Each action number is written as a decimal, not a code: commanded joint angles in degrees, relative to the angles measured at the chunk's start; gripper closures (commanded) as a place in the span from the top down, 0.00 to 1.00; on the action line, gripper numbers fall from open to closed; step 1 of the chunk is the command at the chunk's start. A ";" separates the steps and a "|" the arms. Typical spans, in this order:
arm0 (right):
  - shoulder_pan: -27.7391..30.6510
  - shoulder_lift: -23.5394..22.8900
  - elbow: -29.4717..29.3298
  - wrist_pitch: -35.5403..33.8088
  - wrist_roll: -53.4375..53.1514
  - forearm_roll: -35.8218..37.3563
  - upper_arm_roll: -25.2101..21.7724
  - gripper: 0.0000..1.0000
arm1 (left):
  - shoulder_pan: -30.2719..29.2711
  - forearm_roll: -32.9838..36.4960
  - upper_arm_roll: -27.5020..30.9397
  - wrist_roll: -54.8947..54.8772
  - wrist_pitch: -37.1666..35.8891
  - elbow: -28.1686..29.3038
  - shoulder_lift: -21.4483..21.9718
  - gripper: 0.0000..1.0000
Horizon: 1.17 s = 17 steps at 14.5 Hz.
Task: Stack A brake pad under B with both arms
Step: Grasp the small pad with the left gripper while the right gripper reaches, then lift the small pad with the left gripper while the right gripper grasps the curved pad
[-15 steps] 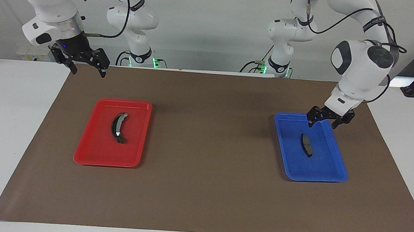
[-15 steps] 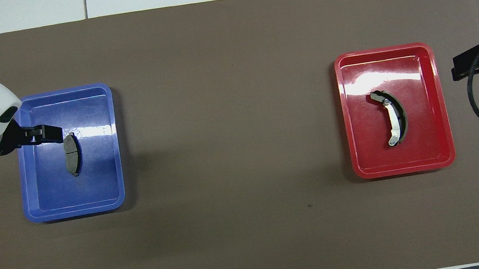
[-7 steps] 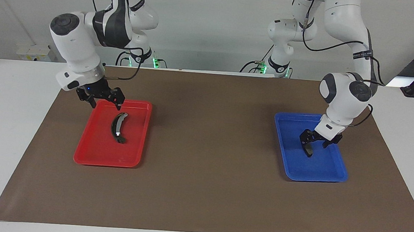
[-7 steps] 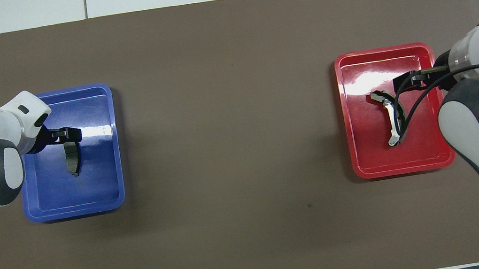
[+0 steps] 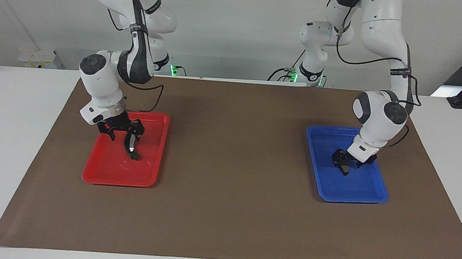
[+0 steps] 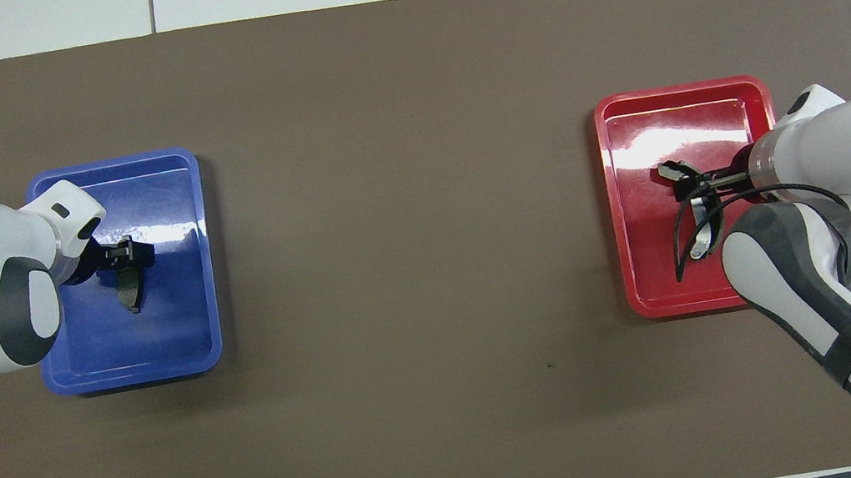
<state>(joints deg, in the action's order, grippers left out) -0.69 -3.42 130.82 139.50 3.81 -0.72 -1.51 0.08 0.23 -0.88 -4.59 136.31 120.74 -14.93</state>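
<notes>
The A brake pad, short, flat and dark grey, lies in the blue tray toward the left arm's end; it also shows in the overhead view. My left gripper is low in that tray, open, with its fingers straddling the pad's end farther from the robots. B, the black crescent with a pale strip, lies in the red tray toward the right arm's end, and shows in the overhead view. My right gripper is open and low over B's upper half, a finger on either side.
Both trays sit on a brown mat that covers most of the white table. A wide bare stretch of mat lies between the trays. The right arm's cable loops over the red tray.
Both grippers have come down into their trays: the left onto the pad's far end, the right from the red tray's rim to over B. Neither piece has moved.
</notes>
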 commanded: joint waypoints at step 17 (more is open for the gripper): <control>1.05 -3.43 1.47 1.93 10.17 -0.95 0.37 0.16 | 7.20 -1.19 -0.53 -2.36 -9.05 -9.56 2.01 0.01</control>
<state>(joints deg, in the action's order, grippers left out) -0.08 -7.17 133.45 142.93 13.12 -0.76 -1.47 3.73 0.03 -1.79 -7.09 128.68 113.13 -12.76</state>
